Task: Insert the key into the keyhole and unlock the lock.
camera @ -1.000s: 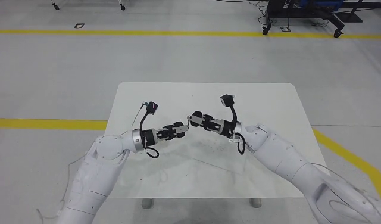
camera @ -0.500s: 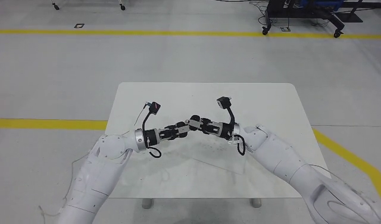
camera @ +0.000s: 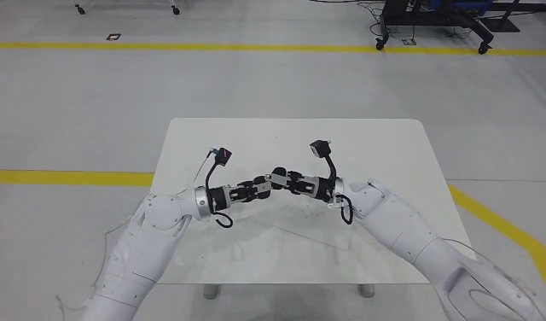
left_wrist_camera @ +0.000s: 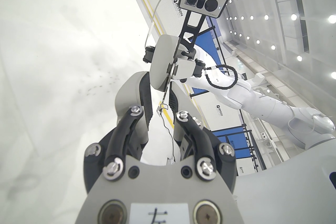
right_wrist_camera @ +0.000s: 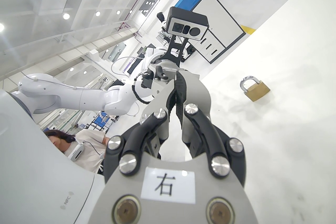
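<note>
Both arms stretched inward above the middle of the bench (camera: pixel 375 142), tips meeting. The right pincer (right_wrist_camera: pixel 178 86) was pressed together, clamped on the key (left_wrist_camera: pixel 166 89), a thin metal blade jutting from its tip. The left pincer (left_wrist_camera: pixel 157 89) stood apart, a finger either side of that blade; contact could not be told. The padlock (right_wrist_camera: pixel 254 89) lay flat on the bench, shackle closed, well apart from the right pincer.

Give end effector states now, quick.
Left end effector: open, either side of the key.
Right end effector: closed on the key.
</note>
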You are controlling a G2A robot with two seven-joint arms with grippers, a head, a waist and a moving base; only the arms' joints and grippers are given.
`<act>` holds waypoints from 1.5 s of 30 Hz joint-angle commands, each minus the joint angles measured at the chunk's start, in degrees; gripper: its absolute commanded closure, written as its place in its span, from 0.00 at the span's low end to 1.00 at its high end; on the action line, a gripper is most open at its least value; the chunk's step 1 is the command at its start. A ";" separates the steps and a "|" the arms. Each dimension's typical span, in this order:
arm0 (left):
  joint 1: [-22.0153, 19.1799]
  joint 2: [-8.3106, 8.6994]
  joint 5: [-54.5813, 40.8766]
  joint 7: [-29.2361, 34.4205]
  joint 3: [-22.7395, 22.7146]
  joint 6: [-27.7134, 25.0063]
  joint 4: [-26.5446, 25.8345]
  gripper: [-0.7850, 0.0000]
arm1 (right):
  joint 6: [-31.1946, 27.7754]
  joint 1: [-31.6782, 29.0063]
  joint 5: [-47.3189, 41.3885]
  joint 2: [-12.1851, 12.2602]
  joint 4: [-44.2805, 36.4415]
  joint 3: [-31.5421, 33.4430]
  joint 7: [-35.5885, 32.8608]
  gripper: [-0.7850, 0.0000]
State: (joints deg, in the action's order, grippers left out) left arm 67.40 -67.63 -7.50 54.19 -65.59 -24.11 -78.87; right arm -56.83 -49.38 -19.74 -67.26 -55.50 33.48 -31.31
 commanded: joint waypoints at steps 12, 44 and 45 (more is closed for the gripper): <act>0.15 0.42 -1.56 0.16 -0.26 -1.44 0.54 1.00 | -0.04 -1.10 0.63 -0.42 -0.53 2.17 -1.75 1.00; 0.78 3.78 5.40 18.93 -0.34 6.58 -10.38 1.00 | 1.84 -3.80 1.44 2.99 -5.12 6.32 -15.73 0.53; 0.61 3.78 5.37 18.93 -0.06 6.58 -10.21 1.00 | 1.84 -3.91 0.93 3.13 -5.46 6.43 -16.77 0.58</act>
State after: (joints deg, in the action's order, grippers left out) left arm 68.20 -63.85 -2.07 73.14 -66.02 -17.54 -89.27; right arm -54.99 -53.18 -18.17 -64.29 -60.61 39.79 -46.82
